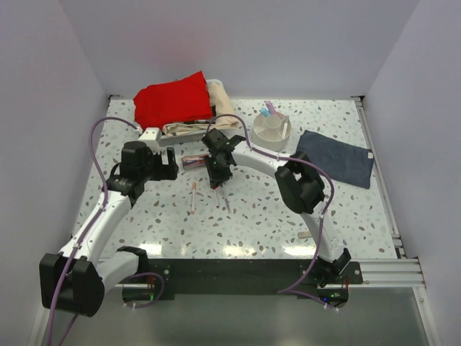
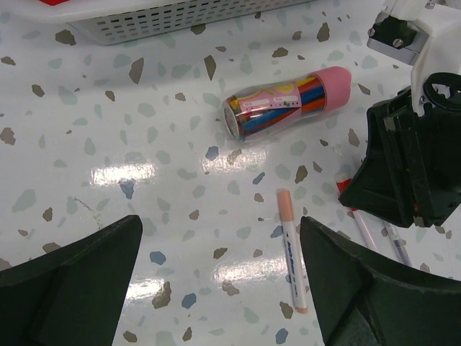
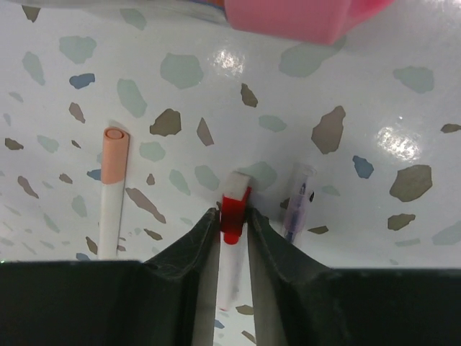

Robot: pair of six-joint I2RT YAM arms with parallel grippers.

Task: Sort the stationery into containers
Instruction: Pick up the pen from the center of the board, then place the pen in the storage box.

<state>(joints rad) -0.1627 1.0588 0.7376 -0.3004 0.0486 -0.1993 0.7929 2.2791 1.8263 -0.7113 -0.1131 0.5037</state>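
1. The left gripper (image 2: 220,277) hangs released over the speckled tabletop (image 1: 252,216), its 2 dark fingers spread wide with nothing between them.
2. A clear tube (image 2: 288,101) lies on its side just ahead of it, with a rounded pink cap and coloured sticks packed inside. Its label is pink and yellow; the print is too small to read.
3. A peach-capped pen (image 2: 292,249) lies flat with a thin white barrel. It carries a line of blue writing that I cannot make out.
4. The right gripper (image 3: 233,238) is clenched on the red-and-white pen (image 3: 233,209), 1 finger on each side of its red band. The pen seems to rest on the tabletop, though the wrist view does not settle that.
5. A clear pen (image 3: 297,202) with a purplish core lies just beside that finger, apart from it.
6. The white round organiser (image 1: 272,130) stands further right and back. Short pink and blue markers (image 1: 268,109) stand upright in it.
7. A small beige block (image 1: 305,235) lies near the right arm's base.
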